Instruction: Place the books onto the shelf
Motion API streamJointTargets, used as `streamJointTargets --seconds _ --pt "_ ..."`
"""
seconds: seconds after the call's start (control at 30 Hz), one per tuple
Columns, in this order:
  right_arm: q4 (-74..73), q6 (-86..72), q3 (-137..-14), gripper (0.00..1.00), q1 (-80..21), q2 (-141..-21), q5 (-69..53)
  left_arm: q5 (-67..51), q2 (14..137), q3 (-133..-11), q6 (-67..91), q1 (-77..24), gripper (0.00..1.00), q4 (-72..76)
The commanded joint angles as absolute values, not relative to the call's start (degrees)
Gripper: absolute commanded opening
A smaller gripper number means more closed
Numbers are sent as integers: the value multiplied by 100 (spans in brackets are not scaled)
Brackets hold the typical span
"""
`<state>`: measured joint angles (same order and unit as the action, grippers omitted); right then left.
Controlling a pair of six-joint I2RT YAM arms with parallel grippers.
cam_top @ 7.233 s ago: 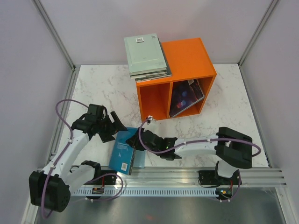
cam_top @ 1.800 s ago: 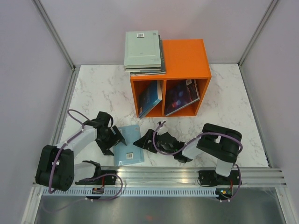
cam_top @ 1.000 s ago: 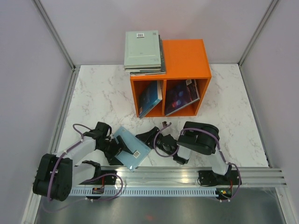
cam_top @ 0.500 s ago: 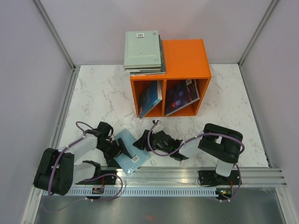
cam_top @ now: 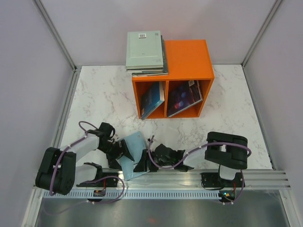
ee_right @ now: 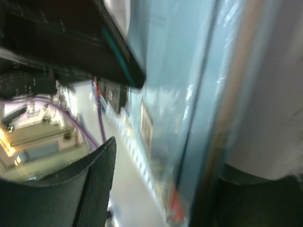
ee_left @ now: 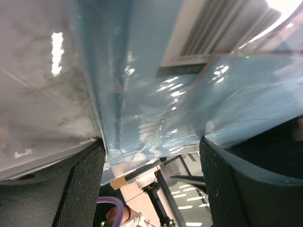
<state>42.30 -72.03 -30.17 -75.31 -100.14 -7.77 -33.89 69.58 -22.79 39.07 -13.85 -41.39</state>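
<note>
The thin, shiny light blue book (cam_top: 133,150) sits at the near edge of the white marble table (cam_top: 99,94), between both claws. It looks tipped, not flat. Its long side points from the front rail toward the big orange box shelf (cam_top: 189,56). The left claw (cam_top: 119,150) has its fingers (ee_left: 80,189) wide apart with the book's edge filling the gap; I cannot tell if it pinches. The right claw (cam_top: 143,163) is apart, with the book against one finger.
</note>
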Motion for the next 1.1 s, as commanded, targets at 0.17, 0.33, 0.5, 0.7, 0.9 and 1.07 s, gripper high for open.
streamJointTargets --seconds 0.17,0.33,0.5,0.7,0.9,1.07 --pt "5757 -7374 -2884 60 -7972 -9194 -2296 -2241 7207 -2426 4104 -1327 78 -1327" --pt "5125 -7006 -2549 59 -7559 -8668 -1724 -2267 7207 -2391 4104 -1327 78 -1327" --pt "4230 -6549 -2575 59 -7120 -8175 -952 -2285 7172 -2364 4113 -1336 77 -1336" --pt "2824 -5925 -3119 59 -6970 -8042 -98 -2338 7172 -2329 4131 -1345 77 -1318" --pt "1013 -5047 -4077 59 -6970 -8042 957 -2356 7181 -2320 4131 -1345 77 -1301" --pt "580 -4623 -4623 61 -6795 -8287 1099 -2373 7198 -2303 4131 -1345 77 -1266"
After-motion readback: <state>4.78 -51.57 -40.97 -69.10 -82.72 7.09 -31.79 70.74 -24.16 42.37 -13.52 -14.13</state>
